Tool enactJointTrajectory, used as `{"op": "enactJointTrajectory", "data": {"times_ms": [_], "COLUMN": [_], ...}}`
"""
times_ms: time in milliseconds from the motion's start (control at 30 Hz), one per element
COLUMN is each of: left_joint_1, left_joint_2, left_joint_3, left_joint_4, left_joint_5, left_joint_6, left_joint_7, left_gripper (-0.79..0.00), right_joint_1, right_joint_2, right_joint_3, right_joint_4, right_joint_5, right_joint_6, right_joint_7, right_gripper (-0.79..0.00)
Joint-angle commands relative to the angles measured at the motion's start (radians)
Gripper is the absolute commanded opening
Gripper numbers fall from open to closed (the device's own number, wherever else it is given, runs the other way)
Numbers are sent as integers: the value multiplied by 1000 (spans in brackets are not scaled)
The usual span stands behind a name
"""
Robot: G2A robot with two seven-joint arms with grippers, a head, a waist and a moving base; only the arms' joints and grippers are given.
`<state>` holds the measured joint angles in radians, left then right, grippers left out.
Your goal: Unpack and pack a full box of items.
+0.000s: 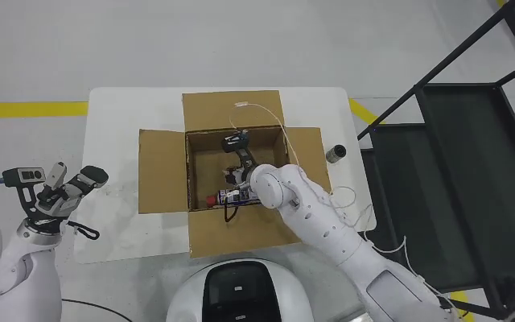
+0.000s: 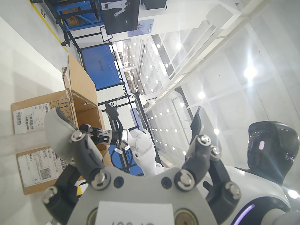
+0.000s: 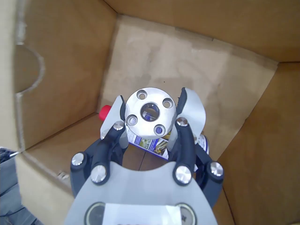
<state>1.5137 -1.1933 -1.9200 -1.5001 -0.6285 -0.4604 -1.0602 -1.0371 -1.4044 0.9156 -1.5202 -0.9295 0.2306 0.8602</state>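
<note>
Progress is looking partial to me. The brown cardboard box (image 1: 165, 173) is standing on the white table (image 1: 121, 113) with its flaps folded outward. Just beside its right flap, a small dark cylindrical container with a pale top (image 1: 335, 152) is standing on the table. I am not able to tell from this alone whether things are coming out or going back in. Either way, I am judging that most of the work is waiting to be done.

My right claw (image 3: 151, 106) is sitting down inside the box. It is gripping a round silver metal flange with a central bore and four smaller holes (image 3: 150, 114), with its fingers pressing on two opposite edges of the disc. The flange is hanging clear of the box floor, which is showing mostly bare cardboard.

Directly beneath the claw, a spray can with a red cap and a blue-and-white label (image 3: 147, 142) is lying on its side on the floor. It is lying close to a box wall, with its cap poking out past one of my fingers. I am not seeing it touching the flange.

My left claw (image 1: 78, 180) is hovering at the table's left edge, well apart from the box. Its fingers are spreading wide and holding nothing.
</note>
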Motion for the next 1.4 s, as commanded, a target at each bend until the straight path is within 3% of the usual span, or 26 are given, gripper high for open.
{"op": "enactJointTrajectory", "data": {"times_ms": [0, 300, 1367], "left_joint_1": [0, 0, 0], "left_joint_2": [0, 0, 0], "left_joint_3": [0, 0, 0], "left_joint_4": [0, 0, 0], "left_joint_5": [0, 0, 0], "left_joint_6": [0, 0, 0], "left_joint_7": [0, 0, 0], "left_gripper": [0, 0, 0], "right_joint_1": [-47, -228, -228], "right_joint_2": [12, 55, 55], "right_joint_3": [34, 161, 161], "right_joint_4": [-68, -320, -320], "right_joint_5": [-17, -61, -61], "right_joint_6": [-24, -138, -138], "right_joint_7": [-13, -44, -44], "right_gripper": [-785, -785, -785]}}
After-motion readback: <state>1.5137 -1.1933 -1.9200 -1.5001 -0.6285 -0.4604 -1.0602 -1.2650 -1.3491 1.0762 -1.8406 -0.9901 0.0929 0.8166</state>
